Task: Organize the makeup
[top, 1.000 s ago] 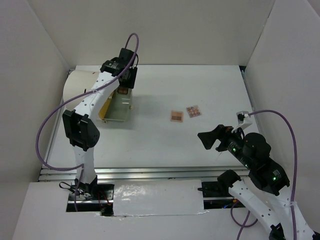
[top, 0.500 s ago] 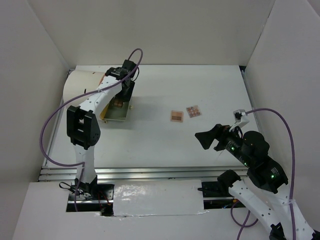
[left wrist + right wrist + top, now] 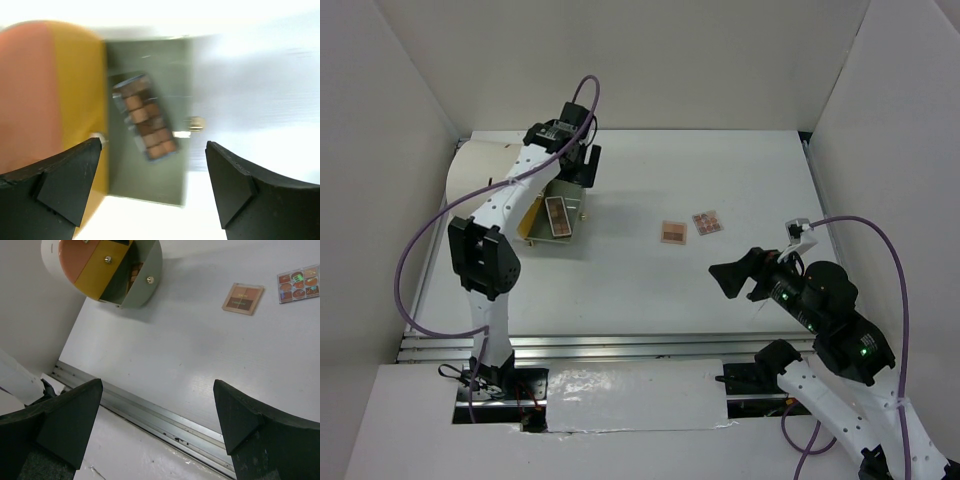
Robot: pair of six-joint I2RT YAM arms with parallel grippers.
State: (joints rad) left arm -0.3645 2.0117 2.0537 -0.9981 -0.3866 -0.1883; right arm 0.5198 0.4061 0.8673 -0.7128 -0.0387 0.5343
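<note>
A narrow brown eyeshadow palette (image 3: 557,215) lies slantwise in the open grey-green drawer (image 3: 546,234) of the round organizer. In the left wrist view the palette (image 3: 145,117) lies on the drawer floor (image 3: 145,180), below my fingers. My left gripper (image 3: 578,168) is open and empty above the drawer's far end, and shows open in its wrist view (image 3: 155,200). A square peach palette (image 3: 674,232) and a multi-shade card (image 3: 707,222) lie at mid-table. My right gripper (image 3: 745,275) is open and empty, hovering near the front right. No lip tubes are in view.
The white cylinder organizer (image 3: 480,165) with orange and yellow drawer fronts (image 3: 95,267) stands at the left wall. White walls close in the table on three sides. A metal rail (image 3: 165,422) runs along the front edge. The right wrist view shows the peach palette (image 3: 243,292) and card (image 3: 299,283).
My left gripper lowered the brown palette into the drawer, let it go, and has drawn up and back. The palette now lies in the drawer. The right arm barely moved.
</note>
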